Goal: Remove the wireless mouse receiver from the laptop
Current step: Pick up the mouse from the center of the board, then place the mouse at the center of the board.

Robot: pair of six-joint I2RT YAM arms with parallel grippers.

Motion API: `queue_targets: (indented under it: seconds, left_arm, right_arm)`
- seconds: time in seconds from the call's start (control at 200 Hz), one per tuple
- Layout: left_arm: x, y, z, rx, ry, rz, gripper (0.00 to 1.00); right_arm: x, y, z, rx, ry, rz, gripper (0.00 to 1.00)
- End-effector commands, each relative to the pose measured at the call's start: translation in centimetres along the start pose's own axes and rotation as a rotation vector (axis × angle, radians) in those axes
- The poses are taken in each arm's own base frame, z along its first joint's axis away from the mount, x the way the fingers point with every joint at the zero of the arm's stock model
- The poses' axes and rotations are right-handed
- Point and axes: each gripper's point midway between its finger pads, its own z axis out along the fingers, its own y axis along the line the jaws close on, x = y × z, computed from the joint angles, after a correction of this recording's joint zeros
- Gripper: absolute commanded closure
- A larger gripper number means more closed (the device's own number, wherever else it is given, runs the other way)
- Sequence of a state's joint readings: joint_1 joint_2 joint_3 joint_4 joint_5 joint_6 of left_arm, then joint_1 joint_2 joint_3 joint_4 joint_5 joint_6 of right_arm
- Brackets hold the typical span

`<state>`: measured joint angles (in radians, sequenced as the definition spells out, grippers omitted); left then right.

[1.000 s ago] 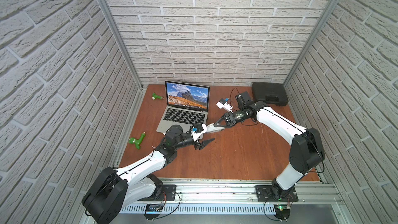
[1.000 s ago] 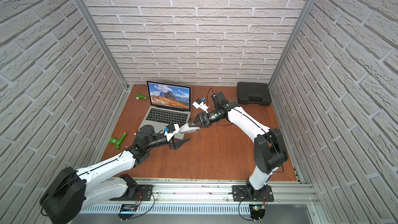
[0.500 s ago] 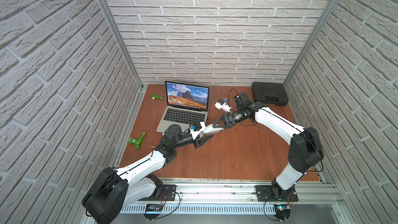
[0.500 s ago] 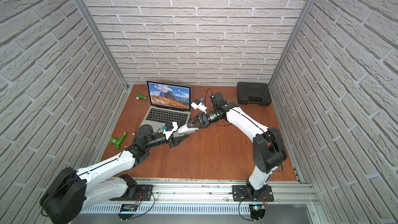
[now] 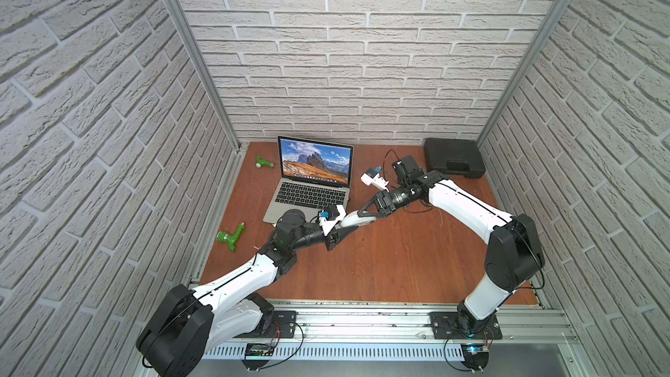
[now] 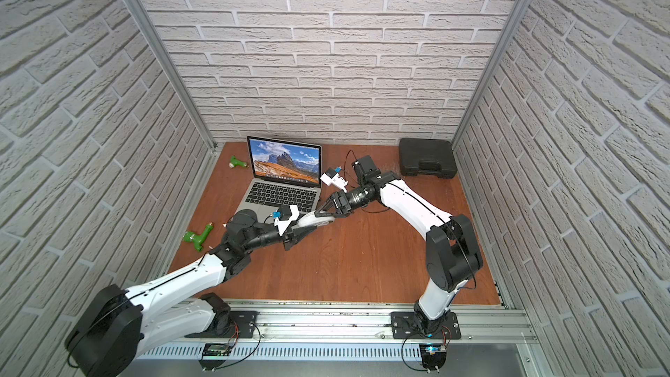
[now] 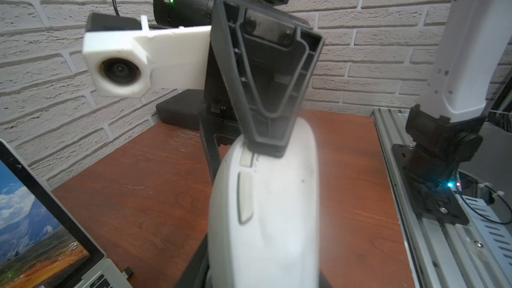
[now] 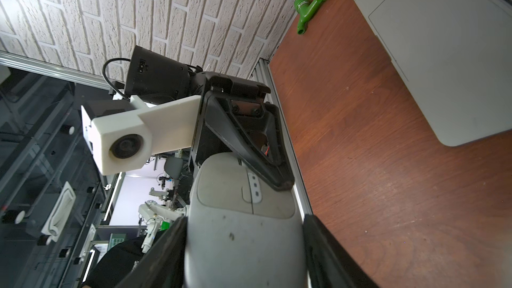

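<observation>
Both left fingers (image 8: 245, 144) and right fingers (image 7: 266, 145) clamp grey mouse (image 7: 266, 217), wooden table (image 5: 380, 266), brick walls (image 5: 344, 67)

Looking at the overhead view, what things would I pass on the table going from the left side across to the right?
In a top view: near green fitting → far green fitting → laptop → grey mouse, held up off the table → black case in the far right corner.
</observation>
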<state>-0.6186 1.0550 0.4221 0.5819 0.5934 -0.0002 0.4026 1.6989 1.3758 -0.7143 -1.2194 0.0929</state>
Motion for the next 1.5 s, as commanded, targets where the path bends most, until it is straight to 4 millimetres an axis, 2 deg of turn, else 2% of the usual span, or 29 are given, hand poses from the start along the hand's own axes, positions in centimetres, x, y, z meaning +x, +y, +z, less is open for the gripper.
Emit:
queue_targets:
  seconds: [0.0, 0.125, 0.165, 0.22, 0.29, 0.455, 0.54, 0.735, 0.755, 0.795, 0.91, 1.05, 1.235, 1.335, 1.495]
  left_arm:
    - [-2.9, -0.7, -0.8, 0.02, -0.037, -0.023, 1.0]
    - [-1.6, 1.0, -2.0, -0.037, 0.017, -0.229, 1.0]
    - [-0.9, 1.5, -2.4, -0.048, 0.022, -0.327, 1.0]
    - [-0.5, 1.6, -2.9, -0.037, 0.008, -0.437, 1.0]
    - [0.9, 1.6, -3.6, -0.067, 0.021, -0.55, 1.0]
    - [4.1, 1.0, -5.2, -0.13, 0.036, -0.713, 1.0]
    - [5.8, 1.1, -6.2, -0.185, 0.041, -0.837, 1.0]
    - [11.7, 0.6, -8.8, -0.331, 0.097, -1.18, 1.0]
    - [12.3, 0.6, -8.9, -0.343, 0.099, -1.206, 1.0]
    - [13.6, 0.3, -9.3, -0.371, 0.118, -1.261, 1.0]
    - [15.6, -0.5, -9.9, -0.404, 0.183, -1.347, 1.0]
    - [17.1, -1.2, -10.0, -0.402, 0.266, -1.405, 1.0]
    - [17.4, -0.9, -9.5, -0.396, 0.325, -1.403, 1.0]
    - [17.2, -0.8, -9.4, -0.388, 0.359, -1.378, 1.0]
    - [17.4, -0.6, -8.9, -0.373, 0.38, -1.382, 1.0]
  right_arm:
    - [-1.8, -2.0, -2.8, 0.253, -0.063, -0.169, 0.31]
    - [-2.9, -6.2, -7.3, 0.68, -0.109, -0.372, 0.19]
    - [-3.5, -7.6, -8.6, 0.802, -0.124, -0.442, 0.19]
    - [-3.8, -8.9, -9.5, 0.889, -0.105, -0.545, 0.18]
    - [-4.0, -10.7, -9.6, 0.943, -0.057, -0.646, 0.19]
    - [-4.1, -14.6, -7.7, 0.869, 0.145, -0.634, 0.23]
    - [-3.8, -16.5, -6.3, 0.803, 0.255, -0.708, 0.23]
    - [-5.6, -18.3, -3.8, 0.741, 0.279, -0.847, 0.24]
    - [-5.4, -19.4, -3.2, 0.735, 0.301, -0.834, 0.24]
    - [-5.8, -19.9, -2.7, 0.749, 0.323, -0.835, 0.25]
    - [-6.8, -21.6, -1.2, 0.773, 0.377, -0.845, 0.28]
    - [-8.4, -23.5, -0.3, 0.769, 0.364, -0.773, 0.31]
    - [-9.1, -25.0, 1.0, 0.77, 0.391, -0.729, 0.34]
    - [-9.0, -25.3, 1.4, 0.766, 0.423, -0.701, 0.34]
    - [-8.2, -26.9, 1.8, 0.831, 0.523, -0.715, 0.33]
